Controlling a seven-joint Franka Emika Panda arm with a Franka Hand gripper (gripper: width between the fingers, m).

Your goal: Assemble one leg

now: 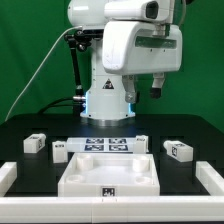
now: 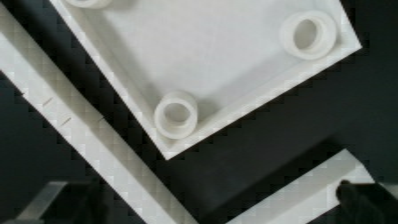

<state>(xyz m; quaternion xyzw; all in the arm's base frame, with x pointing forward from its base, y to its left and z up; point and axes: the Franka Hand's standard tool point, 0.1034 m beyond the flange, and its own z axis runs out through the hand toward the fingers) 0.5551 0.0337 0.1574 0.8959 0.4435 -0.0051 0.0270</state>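
Bright, even light; soft, low-resolution pictures

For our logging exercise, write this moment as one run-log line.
gripper: open, empty, raised | below: white panel, corner sockets empty | legs: loose on table, none held

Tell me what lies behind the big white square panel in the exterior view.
The marker board lies just behind the panel, and the robot's base stands farther back. A leg sits at the exterior view's left. What lies right against the panel's rear rim is covered.
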